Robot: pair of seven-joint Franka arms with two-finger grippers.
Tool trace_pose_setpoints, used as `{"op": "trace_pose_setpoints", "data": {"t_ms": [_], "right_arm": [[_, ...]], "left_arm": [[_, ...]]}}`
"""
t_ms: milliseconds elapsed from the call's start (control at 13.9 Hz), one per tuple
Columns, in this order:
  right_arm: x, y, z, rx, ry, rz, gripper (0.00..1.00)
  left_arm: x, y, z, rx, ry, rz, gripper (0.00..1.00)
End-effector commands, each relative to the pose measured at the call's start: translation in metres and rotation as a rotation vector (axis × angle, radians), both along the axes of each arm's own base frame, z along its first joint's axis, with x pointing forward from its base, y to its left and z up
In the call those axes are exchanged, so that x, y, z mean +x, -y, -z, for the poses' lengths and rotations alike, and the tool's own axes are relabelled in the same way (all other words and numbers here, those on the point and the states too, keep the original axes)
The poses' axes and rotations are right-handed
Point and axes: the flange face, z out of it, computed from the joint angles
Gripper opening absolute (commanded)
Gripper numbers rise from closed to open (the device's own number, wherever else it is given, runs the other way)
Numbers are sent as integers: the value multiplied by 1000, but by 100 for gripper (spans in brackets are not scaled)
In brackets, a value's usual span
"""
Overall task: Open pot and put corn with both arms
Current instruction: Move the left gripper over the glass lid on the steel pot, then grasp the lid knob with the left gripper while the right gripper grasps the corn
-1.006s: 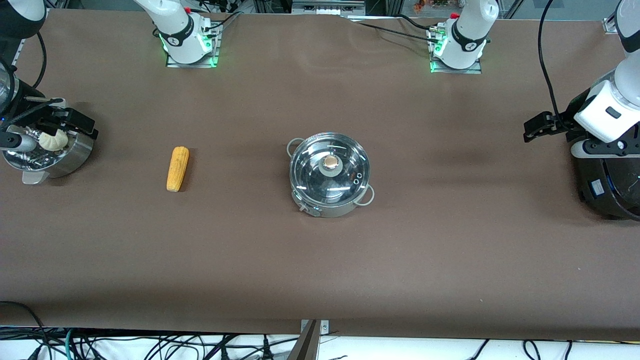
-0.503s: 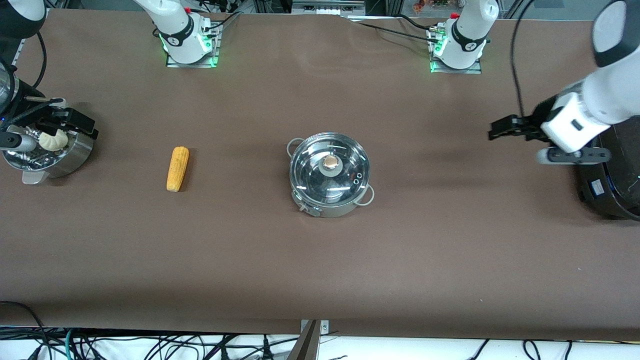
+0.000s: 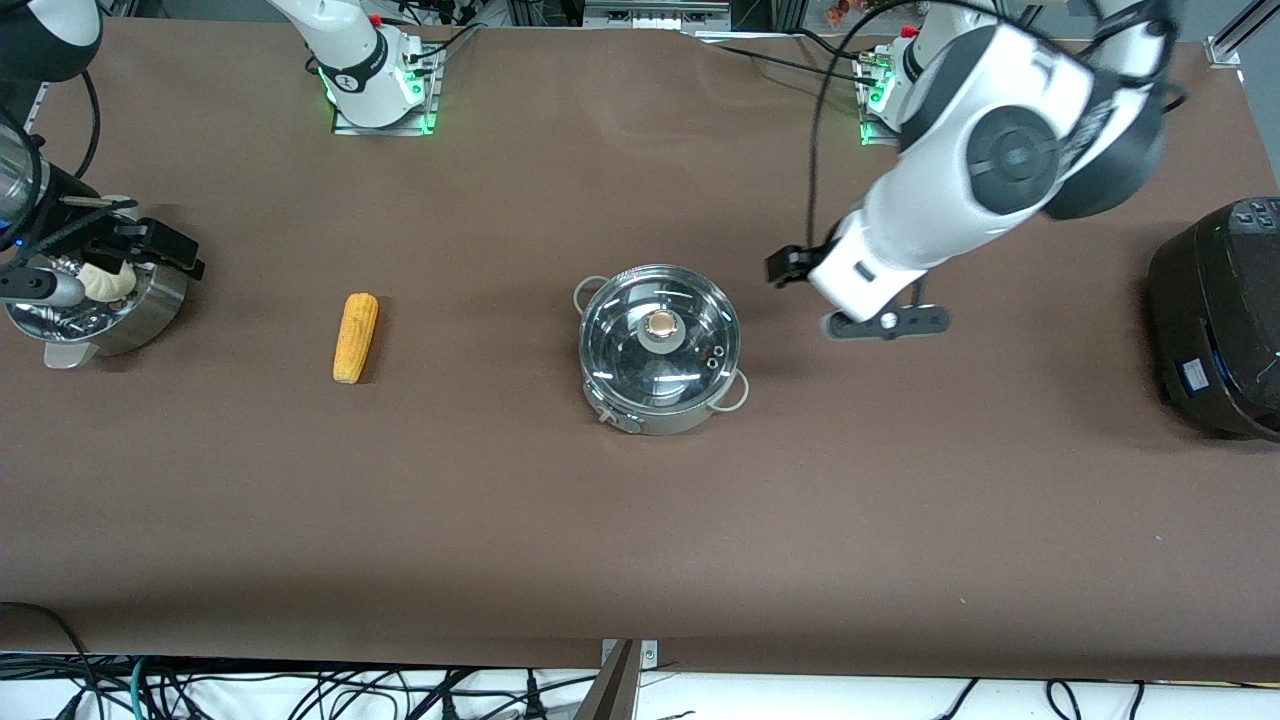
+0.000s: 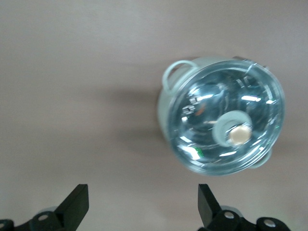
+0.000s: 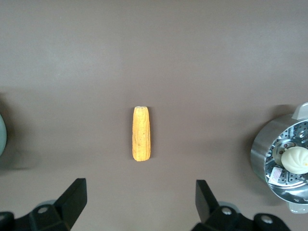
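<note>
Beside the pot [image 3: 660, 348], your left claw [image 3: 790, 268] hangs released; centre it over the lid's brass knob [image 3: 660, 323]. Right claw [image 5: 139, 204], released, waits above the steamer bowl [image 3: 95, 305].

The left gripper [image 3: 790, 268] has swung from the cooker [image 3: 1215, 320] to beside the pot [image 3: 660, 348].

Cooker [image 3: 1215, 320] cut by front view edge. Steamer bowl [image 5: 284, 159] cut by right wrist view edge. Left gripper [image 3: 790, 268] mostly hidden under arm.

Even overhead light; glare on the lid [image 3: 660, 335], left wrist view blurred
</note>
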Motion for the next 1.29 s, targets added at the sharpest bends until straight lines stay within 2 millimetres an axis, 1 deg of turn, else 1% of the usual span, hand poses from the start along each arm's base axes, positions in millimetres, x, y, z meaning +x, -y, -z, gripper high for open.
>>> {"op": "trace_pose_setpoints", "data": {"t_ms": [0, 144, 215, 287, 359, 503, 575, 646, 790, 862, 934, 1006, 1077, 1149, 1221], "right_arm": [[9, -11, 25, 12, -58, -9, 100], [19, -10, 72, 11, -157, -5, 100], [25, -12, 101, 11, -212, -8, 100], [31, -15, 123, 7, -225, -9, 100], [35, -15, 139, 5, -206, 9, 100], [33, -16, 172, -4, -172, 73, 100], [27, -21, 194, -6, -162, 84, 100], [21, -25, 212, -8, -140, 93, 100], [10, -26, 246, -10, -111, 121, 100], [3, -27, 266, -10, -90, 134, 100], [-5, -32, 285, -11, -72, 151, 100], [-8, -36, 298, -14, -64, 171, 100], [-12, -44, 308, -18, -77, 178, 100], [-18, -56, 316, -25, -101, 164, 100], [-23, -59, 321, -30, -116, 165, 100]], "left_arm": [[19, 62, 34, -4, 1, -101, 100], [20, 93, 64, -18, 39, -137, 100], [22, 98, 78, -18, 40, -155, 100], [21, 108, 86, -22, 51, -167, 99], [17, 119, 95, -15, 59, -175, 99], [4, 140, 109, 42, 83, -178, 99], [-6, 153, 115, 72, 97, -168, 99], [-12, 160, 123, 94, 106, -162, 99], [-19, 168, 130, 95, 110, -147, 99], [-19, 169, 132, 98, 107, -145, 99], [-19, 169, 134, 100, 107, -144, 96], [-19, 169, 135, 100, 107, -143, 92], [-18, 170, 136, 96, 113, -137, 90], [-15, 170, 134, 80, 132, -138, 89], [-13, 169, 135, 74, 138, -140, 89]]}}
